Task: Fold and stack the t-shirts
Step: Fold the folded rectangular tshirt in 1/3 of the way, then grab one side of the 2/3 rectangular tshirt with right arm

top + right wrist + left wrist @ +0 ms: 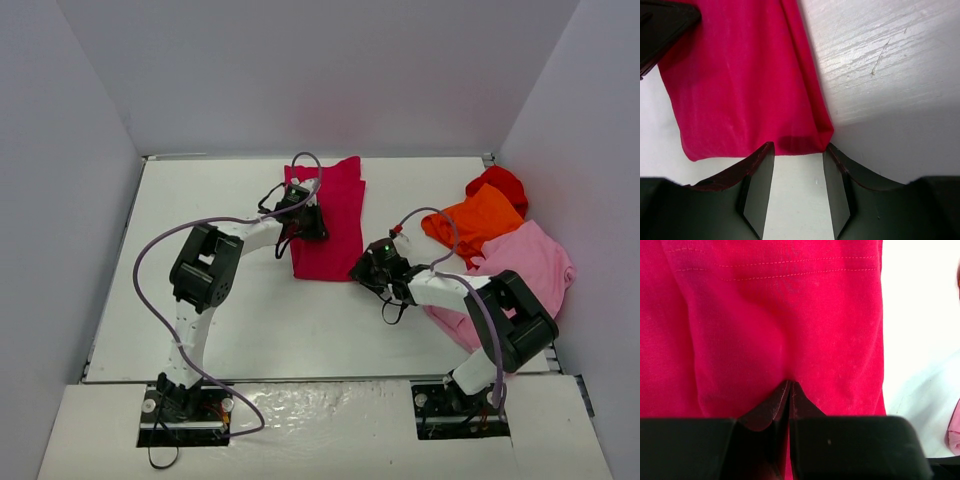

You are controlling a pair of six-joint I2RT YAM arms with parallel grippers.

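On the bench (250,320), the crimson t-shirt (335,225) has a corner sitting between the spread-apart right fingers (759,175), while the left fingers (767,410) are pressed together against its cloth.

Looks like a robotics lab here, a test cell rather than anyone's home. Plain pale walls (320,70) box in a white table (250,330) on three sides. Two arms (205,270) are bolted at its near edge, purple cables (145,270) looping loose, wiring bare at the bases (185,405). Bright shirts (530,260) lie straight on the bare board.
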